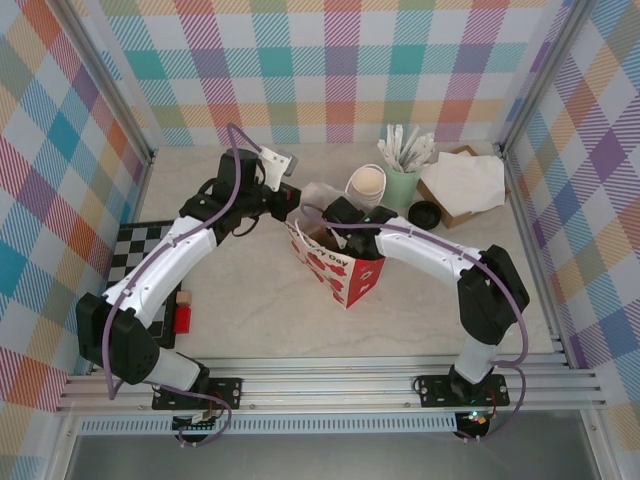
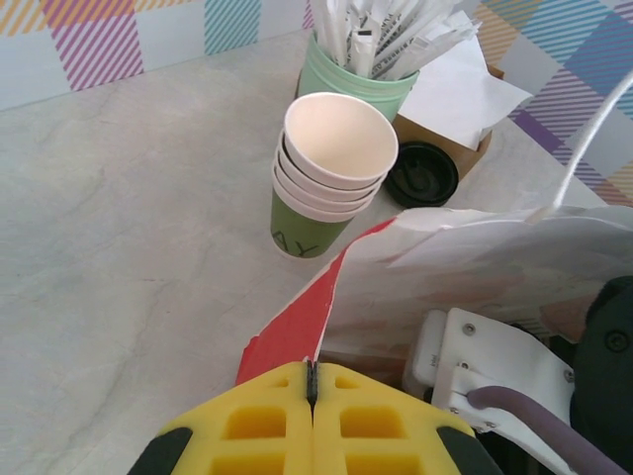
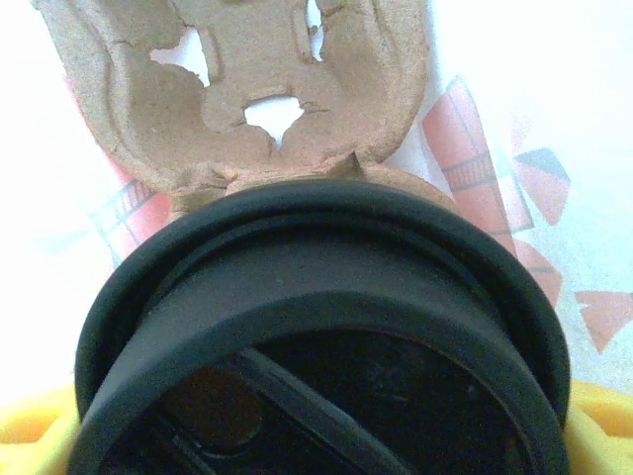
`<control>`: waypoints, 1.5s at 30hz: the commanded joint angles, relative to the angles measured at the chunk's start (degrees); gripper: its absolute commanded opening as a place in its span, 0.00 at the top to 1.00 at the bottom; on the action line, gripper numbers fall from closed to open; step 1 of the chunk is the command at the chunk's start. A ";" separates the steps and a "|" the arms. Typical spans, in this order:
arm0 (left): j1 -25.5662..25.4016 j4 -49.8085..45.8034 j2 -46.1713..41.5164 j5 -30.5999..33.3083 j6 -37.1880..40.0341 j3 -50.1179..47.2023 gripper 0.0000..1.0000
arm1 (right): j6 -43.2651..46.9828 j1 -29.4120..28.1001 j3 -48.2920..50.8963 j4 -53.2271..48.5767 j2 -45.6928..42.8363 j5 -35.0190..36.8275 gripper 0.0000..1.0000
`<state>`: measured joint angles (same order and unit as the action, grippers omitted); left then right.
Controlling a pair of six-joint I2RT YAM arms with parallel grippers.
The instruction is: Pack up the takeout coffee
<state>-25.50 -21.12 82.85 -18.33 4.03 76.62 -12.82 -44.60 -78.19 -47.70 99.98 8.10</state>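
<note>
Pinching the paper bag (image 1: pixel 340 272) rim with the left gripper (image 2: pixel 312 381); clamping one takeout coffee (image 3: pixel 326 327) inside the bag with the right gripper (image 1: pixel 320 232); leaving four stacked cups (image 2: pixel 331 163), one loose lid (image 2: pixel 422 175) behind it.

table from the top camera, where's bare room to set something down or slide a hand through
Widest bare patch: the front of the table, between left arm and right arm, from the paper bag to the near rail. A second runs along the back wall, left of the cup stack. Crowded: back right, with stick cup, lid, napkin box.
</note>
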 commanded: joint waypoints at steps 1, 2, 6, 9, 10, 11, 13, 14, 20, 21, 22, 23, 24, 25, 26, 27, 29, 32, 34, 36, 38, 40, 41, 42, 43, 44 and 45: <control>-0.60 -0.65 -1.07 1.68 0.55 1.97 1.00 | -1.29 0.20 1.21 0.61 -0.86 -1.10 0.21; -0.58 -0.69 -0.80 1.55 0.49 2.12 1.00 | -1.49 0.21 1.18 0.39 -0.98 -1.09 0.20; -0.61 -0.67 -0.23 1.14 0.38 2.19 1.00 | -1.99 0.17 1.32 -0.59 -1.46 -1.06 0.18; -0.61 -0.42 0.02 1.08 0.41 2.30 1.00 | -2.27 0.24 1.16 -0.94 -1.80 -1.24 0.17; -0.61 -0.41 0.17 0.91 0.36 2.31 1.00 | -2.32 0.23 1.28 -0.69 -2.14 -1.17 0.16; -0.61 -0.33 0.14 0.72 0.45 2.45 1.00 | -2.40 0.24 1.21 -0.39 -2.43 -1.24 0.16; -0.60 -0.40 0.30 0.41 0.67 2.64 1.00 | -2.63 0.22 0.87 -0.29 -2.54 -1.32 0.13; -0.60 -0.45 0.42 0.32 0.79 2.82 1.00 | -2.69 0.22 0.72 -0.31 -2.54 -1.36 0.12; -0.60 -0.52 0.30 0.31 1.41 3.08 1.00 | -2.78 0.29 0.85 -0.57 -2.44 -1.85 0.08; -0.61 -0.53 0.30 0.46 1.42 3.13 1.00 | -2.88 0.30 0.85 -0.63 -2.48 -1.73 0.07; -0.61 -0.67 0.38 0.73 1.43 3.17 1.00 | -2.87 0.30 0.85 -0.79 -2.66 -1.77 0.07; -0.61 -0.72 0.46 1.04 1.42 3.26 1.00 | -2.97 0.22 0.85 -0.73 -2.77 -1.77 0.06; -0.60 -0.76 0.52 1.28 1.47 3.27 1.00 | -3.00 0.23 0.79 -0.73 -2.98 -1.84 0.05; -0.58 -0.74 0.58 1.36 1.42 3.17 1.00 | -3.02 0.28 0.83 -0.64 -3.13 -1.86 0.05; -0.57 -0.67 0.50 1.41 1.33 3.06 1.00 | -3.15 0.24 0.85 -0.59 -3.31 -1.81 0.04; -0.60 -0.67 0.52 1.45 1.28 3.06 1.00 | -3.11 0.20 0.92 -0.62 -3.46 -1.86 0.03; -0.56 -0.67 0.39 1.59 1.24 3.01 1.00 | -3.20 0.17 0.96 -0.61 -3.56 -1.94 0.00; -0.57 -0.85 0.13 1.80 1.43 3.01 1.00 | -3.24 0.24 1.11 -0.53 -3.66 -1.95 0.00; -0.51 -1.02 0.05 2.03 1.43 3.02 1.00 | -3.26 0.18 1.03 -0.58 -3.61 -2.03 0.00; -0.53 -1.15 0.05 2.13 1.43 3.03 1.00 | -3.16 0.22 0.98 -0.61 -3.69 -2.03 0.00; -0.52 -1.20 -0.03 2.16 1.45 2.96 1.00 | -3.15 0.25 0.85 -0.64 -3.80 -2.03 0.00; -0.57 -1.20 0.05 2.16 1.43 3.00 1.00 | -3.09 0.23 0.85 -0.68 -3.85 -2.03 0.00; -0.50 -1.19 0.04 2.16 1.48 2.97 1.00 | -3.03 0.27 0.85 -0.69 -3.91 -1.92 0.00; -0.52 -1.13 0.09 2.20 1.50 2.96 1.00 | -2.94 0.23 0.84 -0.72 -3.92 -1.95 0.00; -0.52 -1.20 0.16 2.16 1.52 2.92 1.00 | -2.99 0.26 0.83 -0.85 -3.92 -1.87 0.00; -0.51 -1.16 0.12 2.16 1.53 2.92 1.00 | -3.00 0.26 0.85 -0.82 -3.92 -1.81 0.00; -0.52 -1.20 0.20 2.16 1.50 2.94 1.00 | -2.98 0.22 0.85 -0.88 -3.93 -1.81 0.00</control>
<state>-25.80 -22.46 83.07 -17.87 4.54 77.76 -15.59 -44.60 -77.67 -47.59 98.13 7.42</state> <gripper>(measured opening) 0.036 0.998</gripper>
